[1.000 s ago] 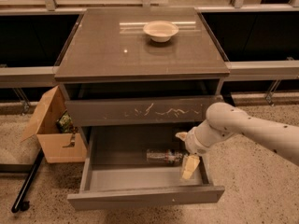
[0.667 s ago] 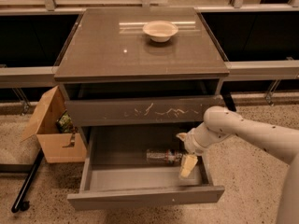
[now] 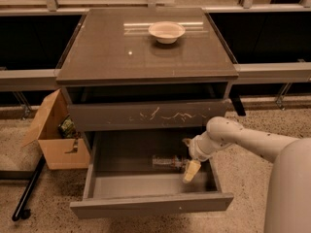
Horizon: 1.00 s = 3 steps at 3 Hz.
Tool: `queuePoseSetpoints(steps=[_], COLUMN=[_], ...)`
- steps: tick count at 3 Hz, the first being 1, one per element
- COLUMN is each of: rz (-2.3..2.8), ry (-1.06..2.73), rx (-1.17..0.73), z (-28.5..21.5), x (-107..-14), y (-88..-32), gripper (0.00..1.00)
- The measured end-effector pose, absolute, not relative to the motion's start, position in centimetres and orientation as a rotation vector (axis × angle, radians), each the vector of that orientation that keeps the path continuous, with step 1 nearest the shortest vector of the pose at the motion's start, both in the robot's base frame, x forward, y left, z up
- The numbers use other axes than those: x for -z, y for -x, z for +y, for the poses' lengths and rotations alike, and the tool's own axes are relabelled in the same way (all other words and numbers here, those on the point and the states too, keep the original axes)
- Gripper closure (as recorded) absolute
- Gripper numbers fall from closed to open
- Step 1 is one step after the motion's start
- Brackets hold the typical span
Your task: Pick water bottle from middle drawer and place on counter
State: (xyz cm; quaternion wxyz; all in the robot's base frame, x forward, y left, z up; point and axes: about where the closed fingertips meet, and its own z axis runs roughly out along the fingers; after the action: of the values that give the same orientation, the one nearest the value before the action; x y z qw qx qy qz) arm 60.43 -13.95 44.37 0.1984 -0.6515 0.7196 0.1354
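The water bottle [image 3: 167,162] lies on its side in the open middle drawer [image 3: 150,204], toward the back right, with its length running left to right. My gripper [image 3: 189,160] reaches down into the drawer from the right, right at the bottle's right end. One cream fingertip [image 3: 191,171] shows in front of the bottle. The counter [image 3: 116,47] is the glossy brown top of the cabinet above.
A cream bowl [image 3: 166,31] sits at the back of the counter. The scratched drawer front [image 3: 146,115] is above the open drawer. An open cardboard box [image 3: 56,132] stands on the floor at the left, beside a black pole [image 3: 28,191].
My gripper has moved slightly left and deeper toward the bottle's right end. The bottle has not moved.
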Motion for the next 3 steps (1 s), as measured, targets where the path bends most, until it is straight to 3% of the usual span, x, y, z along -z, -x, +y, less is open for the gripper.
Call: queuePoseSetpoints(steps=[2,3], rz=[2.028,2.039], ry=[1.851,1.861], rx=[-0.36,-0.355], z=[-13.4,-13.4], x=[-39.9,-38.6], y=[-62.1,-62.2], gripper=[0.0,0.18])
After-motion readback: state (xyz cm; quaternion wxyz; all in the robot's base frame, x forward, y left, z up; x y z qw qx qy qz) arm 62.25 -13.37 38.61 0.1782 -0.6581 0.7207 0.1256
